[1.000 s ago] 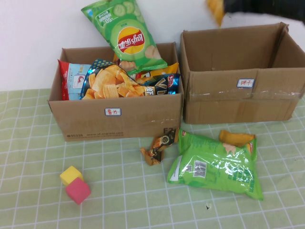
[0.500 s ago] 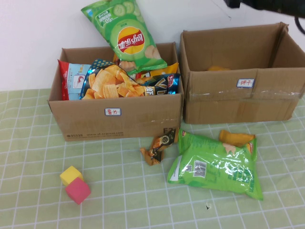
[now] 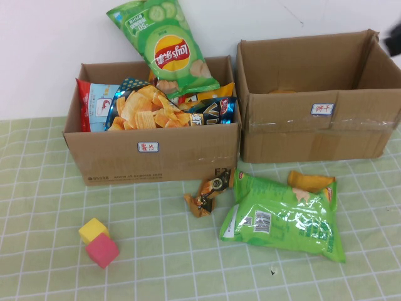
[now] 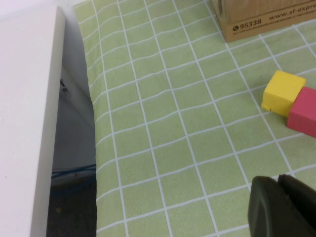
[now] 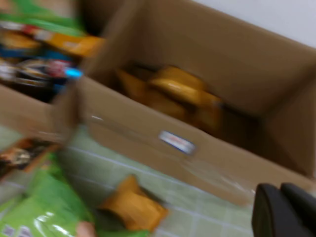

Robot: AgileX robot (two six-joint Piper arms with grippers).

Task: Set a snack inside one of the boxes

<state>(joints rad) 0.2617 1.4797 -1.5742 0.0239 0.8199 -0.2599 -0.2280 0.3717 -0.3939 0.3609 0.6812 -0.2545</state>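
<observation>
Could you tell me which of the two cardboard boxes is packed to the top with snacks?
The left box: chip bags fill it and a green bag sticks out above it. The right box holds only orange packets at its bottom.

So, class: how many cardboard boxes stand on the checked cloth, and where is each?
2. The left box, crammed with snack bags, sits toward the robot's left; the right box stands beside it, holding orange packets. No others show.

"95338" and "sf-express.com" on the left box [image 3: 153,153]; upside-down Lay's logo on the green chip bag [image 3: 164,44].
</observation>
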